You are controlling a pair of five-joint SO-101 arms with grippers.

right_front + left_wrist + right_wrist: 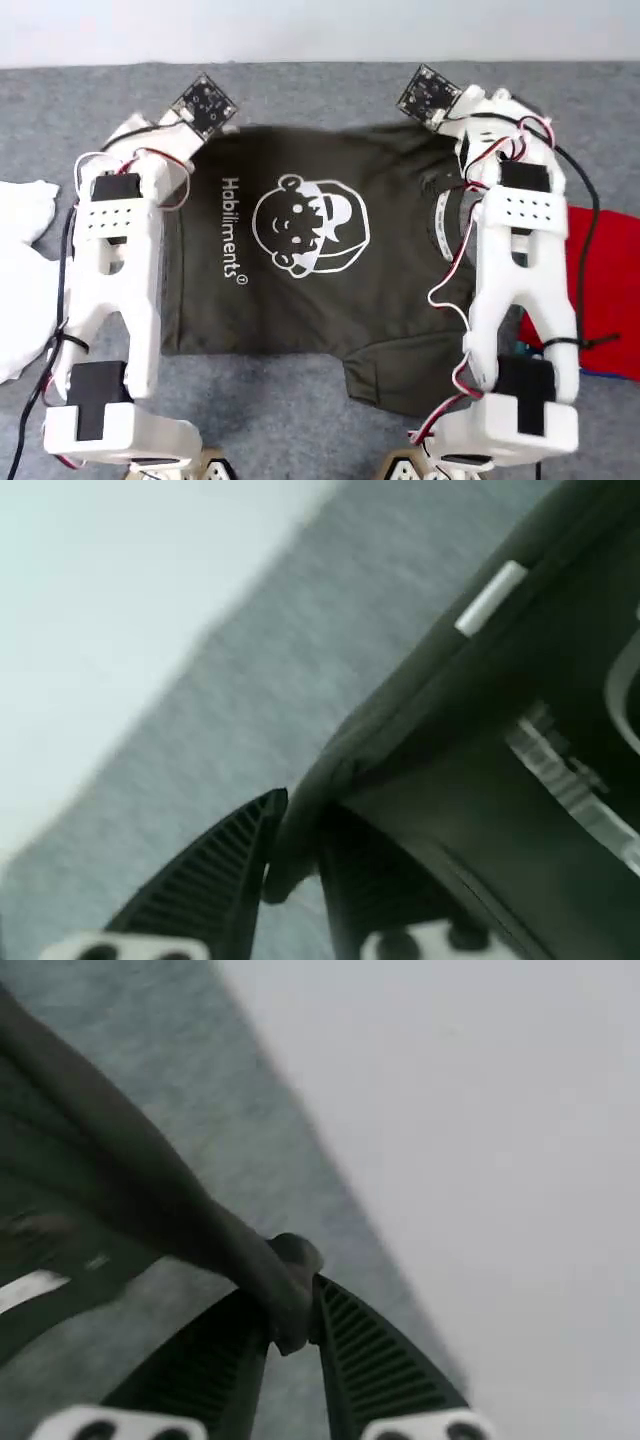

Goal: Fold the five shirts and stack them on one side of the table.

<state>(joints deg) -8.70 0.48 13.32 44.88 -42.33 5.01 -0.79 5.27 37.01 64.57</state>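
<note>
High view shows both your arms stretched beside the dark olive printed shirt [310, 290], flat on the grey table [250, 400]. Your left gripper [293, 865] and right gripper [290, 1320] each clamp its far edge.

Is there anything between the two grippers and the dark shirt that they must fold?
No, nothing visible stands between them. The left gripper and the right gripper are each already shut on the edge of the dark shirt.
</note>
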